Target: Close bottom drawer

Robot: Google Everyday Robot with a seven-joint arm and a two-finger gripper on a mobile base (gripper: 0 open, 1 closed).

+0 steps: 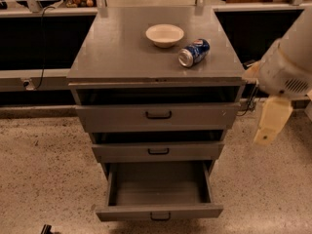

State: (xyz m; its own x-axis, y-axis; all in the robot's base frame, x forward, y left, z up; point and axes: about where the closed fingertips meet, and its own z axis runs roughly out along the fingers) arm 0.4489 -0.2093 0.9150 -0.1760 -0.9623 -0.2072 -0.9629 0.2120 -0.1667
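Note:
The bottom drawer (159,211) of the grey cabinet (122,57) is pulled far out toward me. It looks empty inside, and its thin front panel carries a small black handle (160,217). The middle drawer (158,151) and the tall top drawer (155,116) above it each stand slightly out. My white arm (287,67) comes in at the right edge. My gripper (269,123), a cream part, hangs beside the cabinet's right side, apart from every drawer.
A white bowl (165,34) and a blue soda can (193,52) lying on its side rest on the cabinet top. Dark counters run behind. A speckled floor (44,174) lies around the cabinet. A small black object (46,228) shows at the bottom left.

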